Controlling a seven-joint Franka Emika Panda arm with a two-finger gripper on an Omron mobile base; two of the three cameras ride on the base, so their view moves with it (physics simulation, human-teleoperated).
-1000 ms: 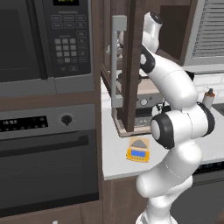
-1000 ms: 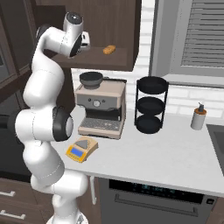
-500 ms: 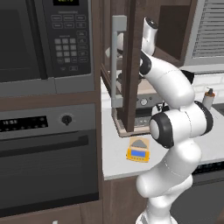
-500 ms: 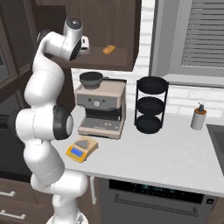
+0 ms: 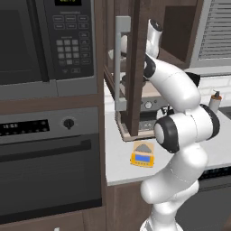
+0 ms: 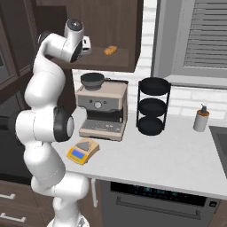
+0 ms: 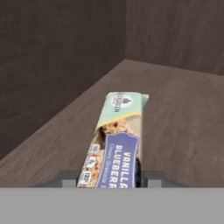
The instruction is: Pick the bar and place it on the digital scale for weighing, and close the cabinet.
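The gripper (image 7: 109, 178) has narrowed around the near end of the granola bar (image 7: 116, 140), which lies on the cabinet (image 6: 102, 26) shelf. The arm reaches upward into the open cabinet, above the coffee machine (image 6: 103, 110).

We see a pale countertop (image 6: 177, 155) beneath a white brick wall (image 6: 148, 35) and a shuttered window (image 6: 195, 37). On our left a black microwave (image 5: 45, 40) sits above a built-in oven (image 5: 49, 167), all framed in dark wood.
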